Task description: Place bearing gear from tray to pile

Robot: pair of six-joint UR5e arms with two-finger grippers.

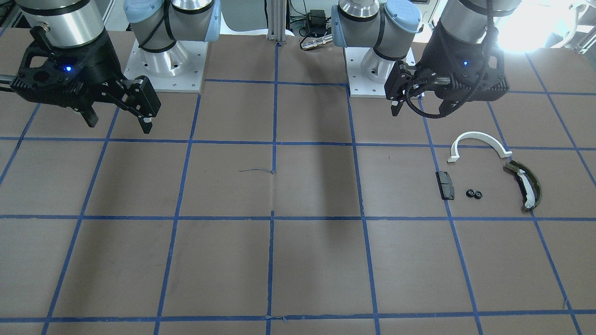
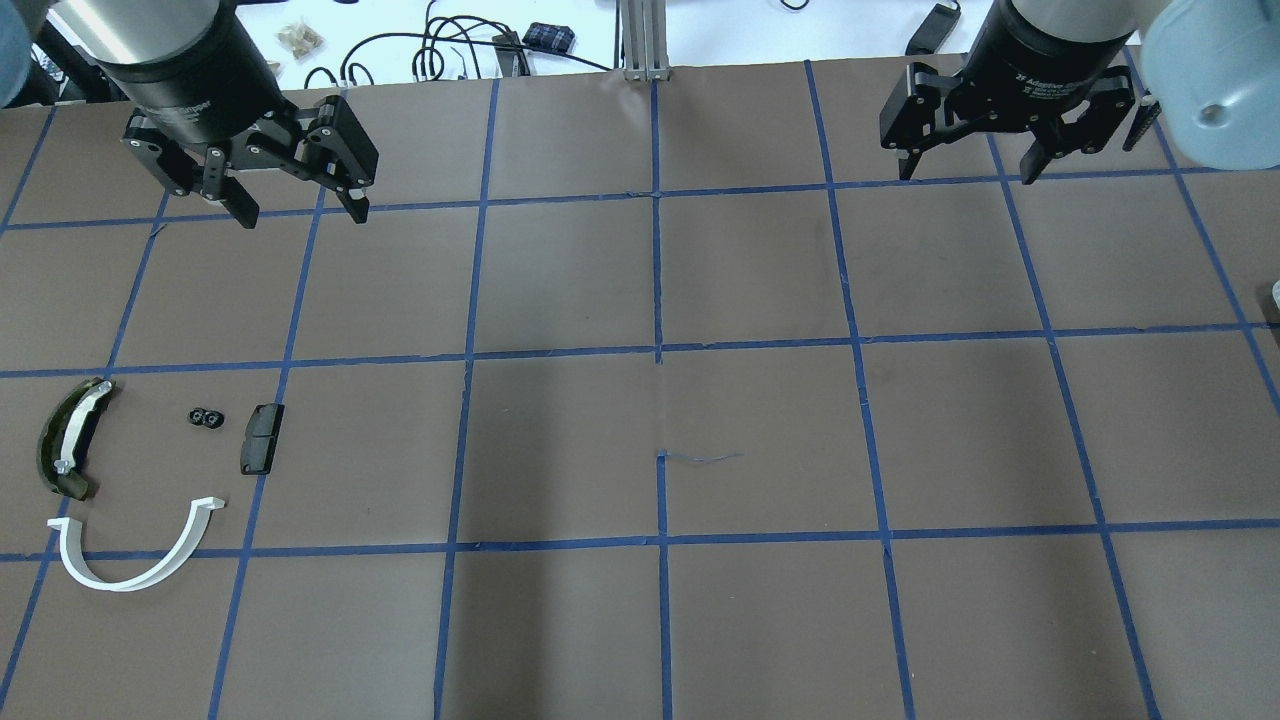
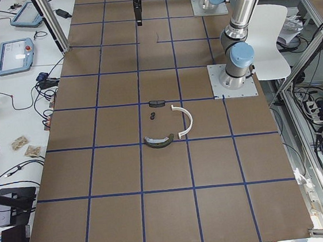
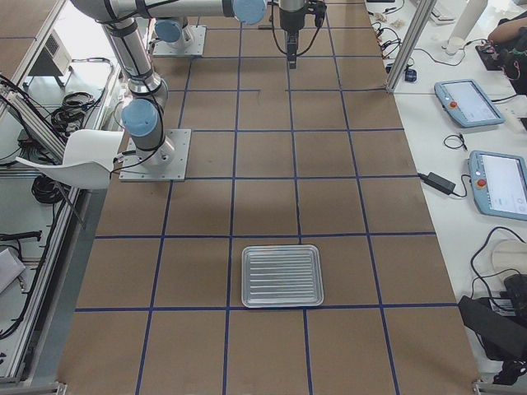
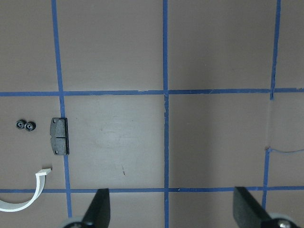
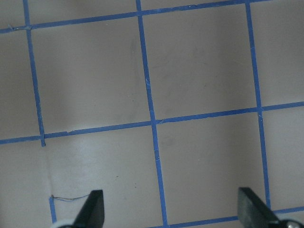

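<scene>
Two small black bearing gears lie side by side on the table in the pile, between the black rectangular block and the dark olive curved piece with a white strip. The white half-ring arc lies just nearer the robot. The gears also show in the left wrist view. The silver tray shows only in the exterior right view and holds nothing. My left gripper is open and empty, high above the table to the right of the pile. My right gripper is open and empty at the far right.
The brown table carries a grid of blue tape. The arm bases stand at the robot's edge. Cables, tablets and small items lie on the white bench beyond the table's far edge.
</scene>
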